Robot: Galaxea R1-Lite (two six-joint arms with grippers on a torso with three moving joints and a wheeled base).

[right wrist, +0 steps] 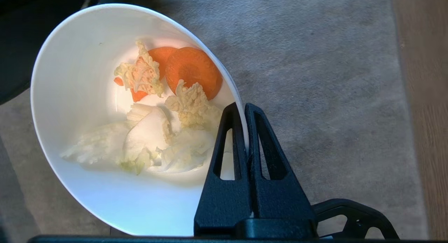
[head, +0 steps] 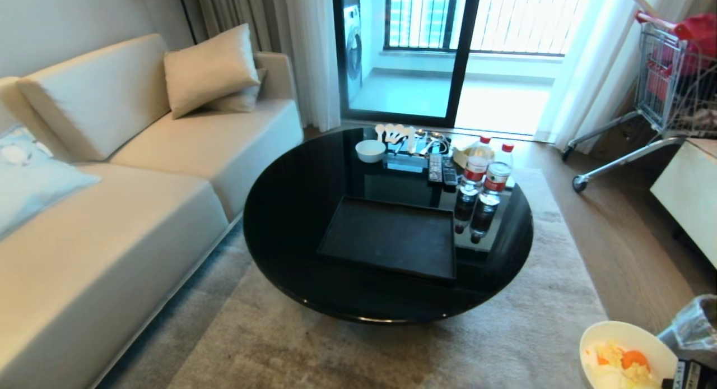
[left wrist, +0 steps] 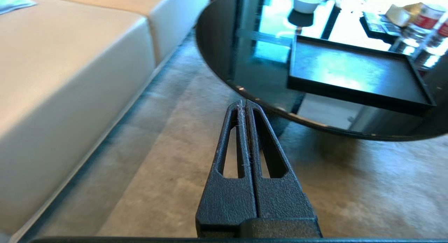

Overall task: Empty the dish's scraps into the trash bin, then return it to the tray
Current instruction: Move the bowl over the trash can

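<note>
Our right gripper point(right wrist: 244, 111) was clamped on the bowl point(right wrist: 80, 96) rim, at five o'clock off the table point(head: 291, 209). We judged it stiff, slick, breakable; scraps point(right wrist: 164, 131) loose.

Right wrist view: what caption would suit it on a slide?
Right tool pinches the white dish's rim, scraps inside, above the grey rug.

I see the tray point(head: 392, 237) lying bare on the round table point(head: 291, 209), open from the near edge; two water bottles point(head: 483, 181) crowd its right side, remotes point(head: 441, 170) and a small bowl point(head: 370, 150) sit beyond it, the sofa point(head: 112, 221) walls the left
</note>
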